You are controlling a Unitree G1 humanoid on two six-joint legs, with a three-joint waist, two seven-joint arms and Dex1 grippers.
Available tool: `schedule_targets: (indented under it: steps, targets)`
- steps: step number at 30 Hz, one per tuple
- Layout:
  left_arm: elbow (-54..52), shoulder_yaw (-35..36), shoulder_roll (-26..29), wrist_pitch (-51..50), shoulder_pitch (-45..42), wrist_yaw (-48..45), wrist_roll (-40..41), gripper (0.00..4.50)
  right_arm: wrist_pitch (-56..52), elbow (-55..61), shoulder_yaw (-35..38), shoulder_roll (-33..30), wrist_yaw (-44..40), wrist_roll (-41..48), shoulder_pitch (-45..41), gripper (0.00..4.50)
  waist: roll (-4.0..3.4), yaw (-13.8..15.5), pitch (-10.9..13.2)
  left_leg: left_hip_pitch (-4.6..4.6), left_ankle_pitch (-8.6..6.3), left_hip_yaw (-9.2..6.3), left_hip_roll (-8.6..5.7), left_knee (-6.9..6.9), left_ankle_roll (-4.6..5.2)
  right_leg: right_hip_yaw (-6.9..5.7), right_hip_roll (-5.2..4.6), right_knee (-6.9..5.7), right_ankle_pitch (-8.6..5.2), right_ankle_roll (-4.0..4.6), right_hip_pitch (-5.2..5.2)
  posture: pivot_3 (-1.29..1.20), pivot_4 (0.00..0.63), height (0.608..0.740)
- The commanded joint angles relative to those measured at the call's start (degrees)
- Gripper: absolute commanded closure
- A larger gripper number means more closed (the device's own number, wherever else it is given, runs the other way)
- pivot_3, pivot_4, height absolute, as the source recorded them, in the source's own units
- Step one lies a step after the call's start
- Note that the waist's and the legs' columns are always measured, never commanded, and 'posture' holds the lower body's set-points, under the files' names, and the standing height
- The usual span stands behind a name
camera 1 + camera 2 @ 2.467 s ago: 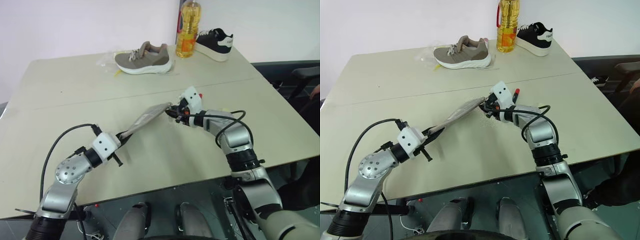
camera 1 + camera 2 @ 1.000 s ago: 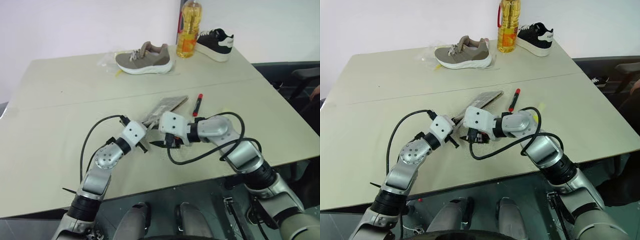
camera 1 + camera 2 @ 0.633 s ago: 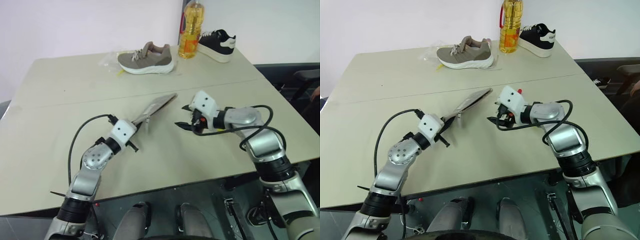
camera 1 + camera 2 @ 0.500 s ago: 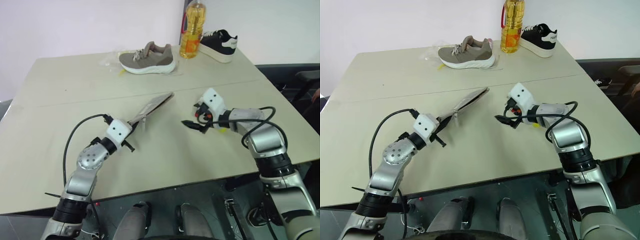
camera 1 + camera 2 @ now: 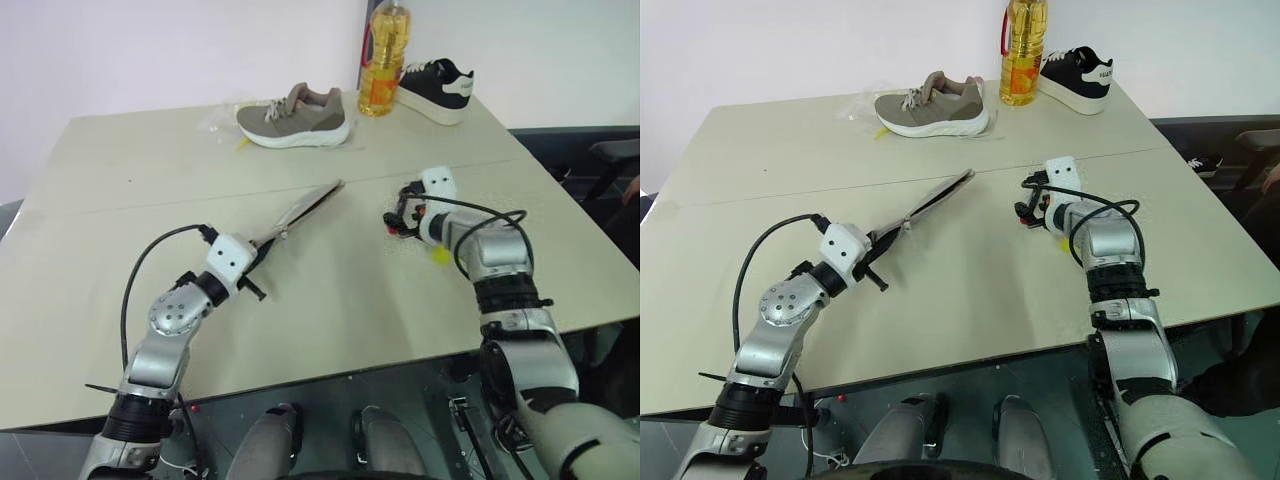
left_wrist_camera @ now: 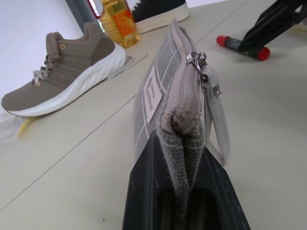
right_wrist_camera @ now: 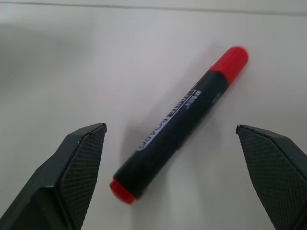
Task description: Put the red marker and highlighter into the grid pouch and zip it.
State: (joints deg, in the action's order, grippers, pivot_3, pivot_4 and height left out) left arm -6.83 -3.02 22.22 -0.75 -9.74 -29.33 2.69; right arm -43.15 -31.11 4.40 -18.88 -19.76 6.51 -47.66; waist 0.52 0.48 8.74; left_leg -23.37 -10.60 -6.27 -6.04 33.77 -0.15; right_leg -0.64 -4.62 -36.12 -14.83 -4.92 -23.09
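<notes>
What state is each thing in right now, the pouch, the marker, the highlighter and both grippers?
grid pouch: held on edge off the table, zipper slider near the gripped end.
red marker: lying flat on the table, capped, untouched.
highlighter: lying on the table beside the right arm.
left gripper: shut on the pouch.
right gripper: open, fingers straddling the marker.

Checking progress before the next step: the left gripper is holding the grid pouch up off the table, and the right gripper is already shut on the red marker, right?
Not quite. The left gripper does hold the grid pouch up off the table, but the right gripper is open, not shut on the red marker. The right wrist view shows the marker lying on the table between its spread fingers, touching neither.
</notes>
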Motion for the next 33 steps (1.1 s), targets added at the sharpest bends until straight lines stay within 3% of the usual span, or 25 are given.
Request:
schedule_targets:
  steps: [1,6,7,8,10,15,20,33]
  targets:
    - [-1.5,0.3,-0.3,1.0,-0.1,1.2,-0.5,4.5,1.4,-1.4,0.7,0.7,1.7,0.0,-1.9,0.85,-0.01,0.1,0.0,0.0,0.0,0.0,0.0,0.0,0.0,0.0,0.0,0.0,0.0,0.0,0.0,0.0,0.15,0.74]
    - [-1.4,0.5,-0.4,1.2,0.4,1.8,-0.6,4.5,1.3,-2.0,-0.1,0.5,3.2,-0.9,-2.1,3.53,-0.01,0.0,0.0,0.0,0.0,0.0,-0.01,0.01,0.0,0.01,0.0,0.0,0.0,0.0,0.0,0.0,0.15,0.74]
    - [-1.3,0.6,-0.5,1.2,0.3,1.9,-0.6,4.5,1.1,-1.4,-0.1,0.2,3.3,-1.0,-2.1,3.97,-0.01,0.0,0.0,0.0,0.0,0.0,-0.01,0.0,0.0,0.0,0.0,-0.01,0.0,0.0,0.0,0.0,0.15,0.74]
    - [-1.3,0.6,-0.5,1.2,0.3,2.0,-0.6,4.5,0.9,-0.4,-0.2,-0.2,3.1,-1.1,-1.9,4.09,-0.01,0.0,0.0,0.01,0.0,0.0,0.0,0.0,0.0,0.01,0.01,-0.01,0.0,0.01,0.0,0.0,0.15,0.74]
    - [-1.3,0.7,-0.4,1.2,0.3,2.0,-0.5,4.5,0.4,1.4,-0.5,-1.0,2.6,-1.2,-1.6,4.09,-0.01,0.0,0.0,0.0,0.0,0.0,-0.01,0.0,0.0,0.01,0.01,-0.01,0.0,0.0,0.0,0.0,0.15,0.74]
    - [-1.6,1.5,-0.3,0.9,0.0,0.8,1.8,4.5,8.0,22.1,-9.3,-14.6,-14.4,-3.2,5.4,4.09,-0.14,0.2,0.1,-0.07,-0.01,0.0,-0.06,0.02,0.03,0.0,-0.04,0.02,0.0,-0.02,-0.04,0.0,0.15,0.74]
    - [-2.3,1.3,0.2,0.7,0.3,-1.0,3.3,4.5,12.3,34.8,-10.5,-23.1,-25.7,-0.6,13.0,4.09,-0.11,0.0,0.1,-0.03,-0.05,0.01,0.0,0.02,0.07,-0.03,-0.03,0.07,-0.02,-0.07,0.05,0.0,0.15,0.74]
    - [-2.7,0.3,0.6,0.6,0.7,-2.8,3.1,4.5,11.9,40.4,-10.7,-23.8,-29.7,0.4,14.4,4.09,-0.08,0.3,0.1,-0.07,-0.06,0.01,0.0,0.11,0.08,-0.02,-0.07,0.14,-0.12,0.13,0.07,0.0,0.15,0.74]
